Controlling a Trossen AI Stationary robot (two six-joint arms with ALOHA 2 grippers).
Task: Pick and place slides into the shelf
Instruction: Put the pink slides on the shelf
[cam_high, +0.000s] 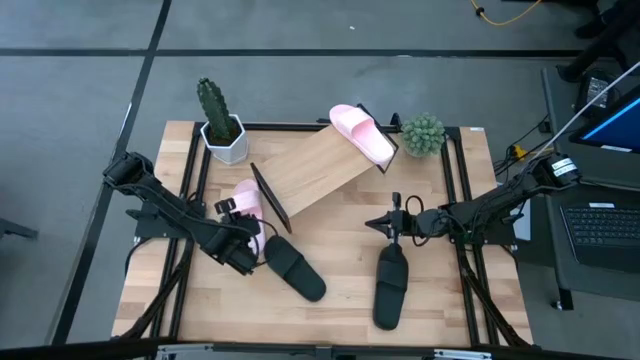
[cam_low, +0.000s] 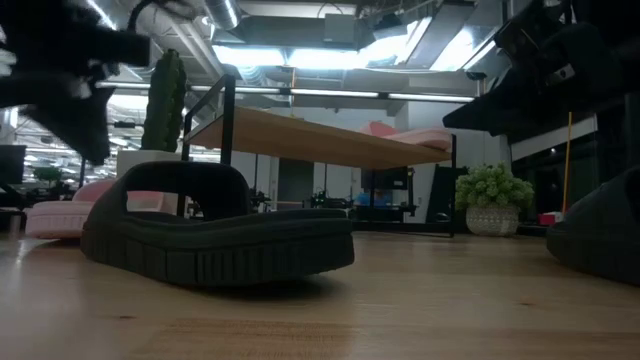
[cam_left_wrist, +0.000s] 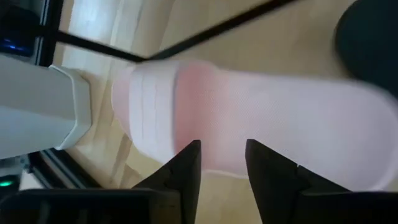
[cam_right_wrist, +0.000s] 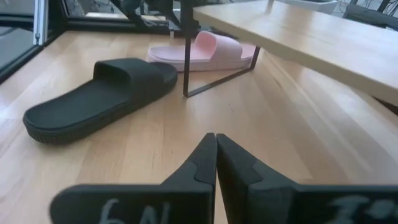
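The shelf (cam_high: 310, 170) stands slanted at the table's middle. One pink slide (cam_high: 362, 135) lies on the board's far right end. The other pink slide (cam_high: 247, 203) rests flat on the table by the shelf's left end. Two black slides (cam_high: 293, 267) (cam_high: 390, 283) lie sole-down nearer the front edge. My left gripper (cam_high: 243, 243) is open just over that second pink slide (cam_left_wrist: 261, 124), its fingers at the slide's long edge. My right gripper (cam_high: 385, 225) is shut, above bare table between the shelf and the right black slide. My left gripper (cam_left_wrist: 221, 162) has its open fingers (cam_left_wrist: 186, 168) over the long side edge (cam_left_wrist: 217, 165) of the pink slide, slanting down at it. The slide lies flat on the table. Whether the fingers touch it, I cannot tell.
A cactus in a white pot (cam_high: 220, 125) stands at the far left corner, close to my left gripper. A round green plant (cam_high: 423, 135) sits beside the shelf's far right end. A laptop (cam_high: 600, 225) lies off the table's right. Bare wood shows near the front.
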